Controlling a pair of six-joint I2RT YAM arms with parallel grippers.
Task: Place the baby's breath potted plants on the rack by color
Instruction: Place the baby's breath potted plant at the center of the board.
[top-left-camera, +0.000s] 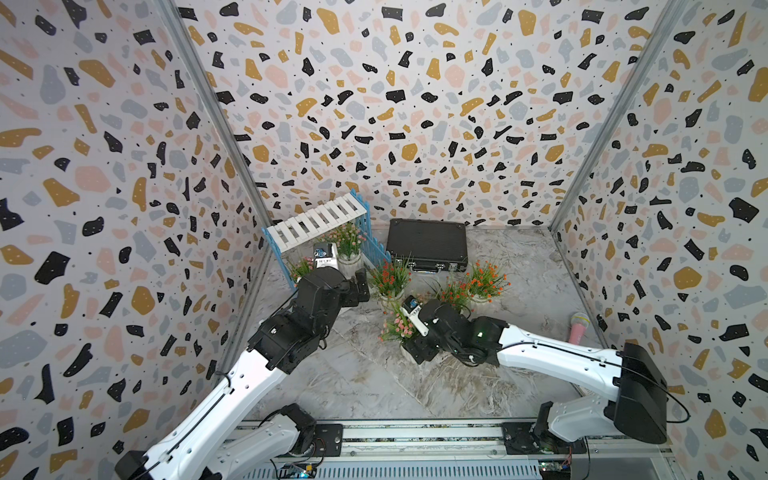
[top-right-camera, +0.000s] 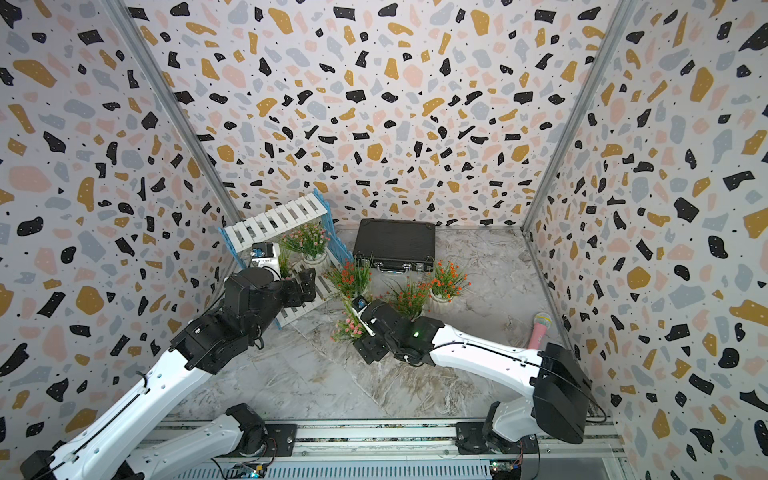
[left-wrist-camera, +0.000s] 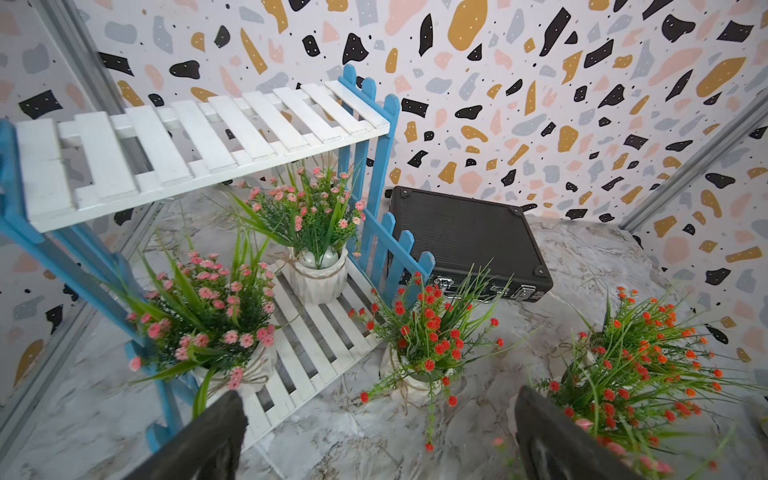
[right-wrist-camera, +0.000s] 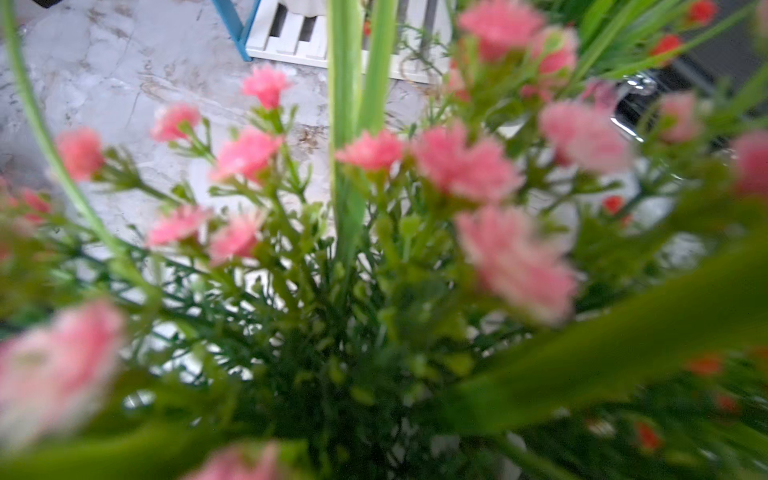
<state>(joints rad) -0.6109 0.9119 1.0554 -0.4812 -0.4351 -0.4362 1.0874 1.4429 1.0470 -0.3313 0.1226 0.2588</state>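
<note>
Two pink baby's breath plants (left-wrist-camera: 208, 307) (left-wrist-camera: 309, 212) already stood on the lower shelf (left-wrist-camera: 316, 345) of the rack (left-wrist-camera: 199, 137), one toward each end, with bare slats between them. The third pink plant (top-left-camera: 397, 328) was off the marble tabletop (top-left-camera: 374, 386), near the three orange-red plants (top-left-camera: 388, 276) (top-left-camera: 453, 293) (top-left-camera: 488, 278), and the right gripper (top-right-camera: 368, 347) was carrying it by its pot. The right wrist view was filled with blurred blossoms, so I could not see the jaws on the pot there. The left gripper (left-wrist-camera: 376, 405) hung in front of the rack with its jaws spread and nothing between them.

The step in hand looked like carrying this last pink plant to the rack to join the others. Doing it well likely meant keeping hold of the pot wall rather than the stems, since the foliage would give and slip. Keeping it raised at first seemed wise, to keep its leaves from dragging on the nearest orange-red plant. The plant should probably go in low under the top shelf and come down on the bare slats. The left arm stood near that approach and might have needed to draw back first.
</note>
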